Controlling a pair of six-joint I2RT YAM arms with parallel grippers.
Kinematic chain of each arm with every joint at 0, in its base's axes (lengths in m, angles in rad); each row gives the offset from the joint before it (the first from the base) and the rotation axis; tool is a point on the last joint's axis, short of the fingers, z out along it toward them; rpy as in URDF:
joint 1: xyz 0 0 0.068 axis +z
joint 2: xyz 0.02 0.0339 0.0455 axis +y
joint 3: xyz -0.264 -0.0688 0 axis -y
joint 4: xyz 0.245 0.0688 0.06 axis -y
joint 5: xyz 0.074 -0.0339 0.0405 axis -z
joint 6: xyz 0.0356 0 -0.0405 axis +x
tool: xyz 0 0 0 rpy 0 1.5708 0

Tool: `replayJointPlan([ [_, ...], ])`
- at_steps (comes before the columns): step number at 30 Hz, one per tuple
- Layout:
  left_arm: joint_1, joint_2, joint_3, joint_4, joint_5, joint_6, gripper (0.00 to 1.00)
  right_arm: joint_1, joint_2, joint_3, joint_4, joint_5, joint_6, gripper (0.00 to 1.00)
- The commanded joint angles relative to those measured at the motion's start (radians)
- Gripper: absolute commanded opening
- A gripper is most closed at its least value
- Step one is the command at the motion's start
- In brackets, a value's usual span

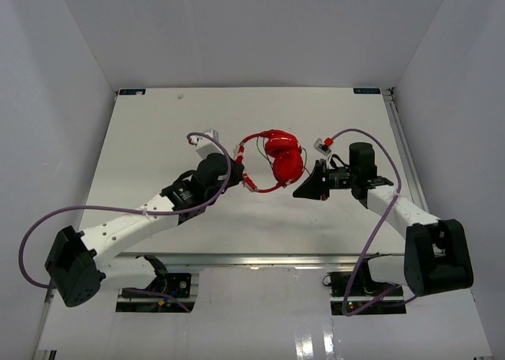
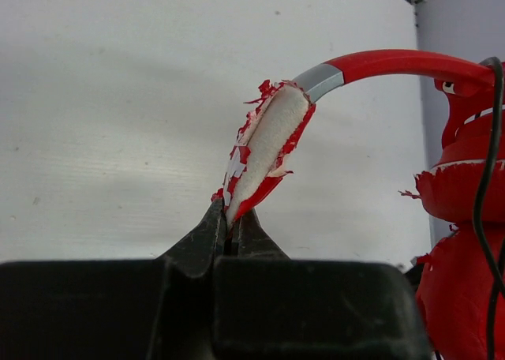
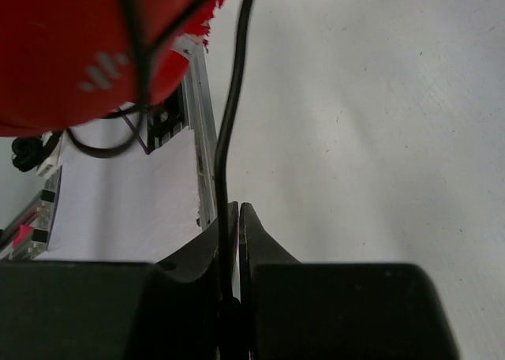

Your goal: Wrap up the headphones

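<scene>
Two clenched claws shared the load. The left gripper point(image 2: 229, 219) was pinched shut on the padded stretch of the headphones point(image 1: 278, 159), its black, wedge-shaped fingers meeting on the lower end of the cushion. The right gripper point(image 3: 237, 211) was closed on the thin black cable point(image 3: 230, 115), which ran up from between its tips towards a glossy red ear cup point(image 3: 79, 44).

The band was smooth, hard red plastic with a grey collar where the padding point(image 2: 268, 143) began. That padding was whitish foam, and its red skin had flaked and torn into ragged scraps along the edges. The cup skins were frayed in the same way.

The headphones were over mid-table between the two arms. They hung above the white table point(image 1: 150, 131). The surface was matt, with faint specks. Thick purple cables point(image 1: 47, 222) looped from both arms, one arching just beside the band on the left. Plain white walls point(image 1: 79, 44) closed in the sides and back. A ribbed metal rail point(image 3: 199, 115) showed behind the cup in the right wrist view.

From above, the band curved as an open hoop with its crown towards the left arm and both cups folded together towards the right arm. The long axis ran roughly left to right.
</scene>
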Motion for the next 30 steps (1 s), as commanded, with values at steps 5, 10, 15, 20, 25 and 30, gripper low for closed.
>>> replayJointPlan([
  [5, 0.099, 0.166, -0.069, 0.242, 0.031, -0.205, 0.00, -0.006, 0.303, 0.021, 0.193, -0.048, 0.096, 0.08],
  [10, 0.150, 0.361, 0.021, 0.271, 0.092, -0.211, 0.00, -0.013, 0.467, 0.054, 0.192, -0.021, 0.067, 0.08],
  [15, 0.163, 0.562, 0.192, 0.196, 0.144, -0.201, 0.00, -0.043, 0.546, 0.055, 0.201, 0.003, 0.058, 0.08],
  [20, 0.163, 0.694, 0.321, 0.134, 0.202, -0.186, 0.00, -0.064, 0.593, 0.077, 0.147, 0.040, 0.030, 0.08],
  [25, 0.153, 0.787, 0.433, 0.054, 0.254, -0.123, 0.00, -0.106, 0.627, 0.088, 0.113, 0.044, 0.014, 0.11],
  [30, 0.153, 0.819, 0.472, 0.018, 0.316, -0.068, 0.02, -0.151, 0.628, 0.116, 0.029, 0.049, -0.034, 0.33],
])
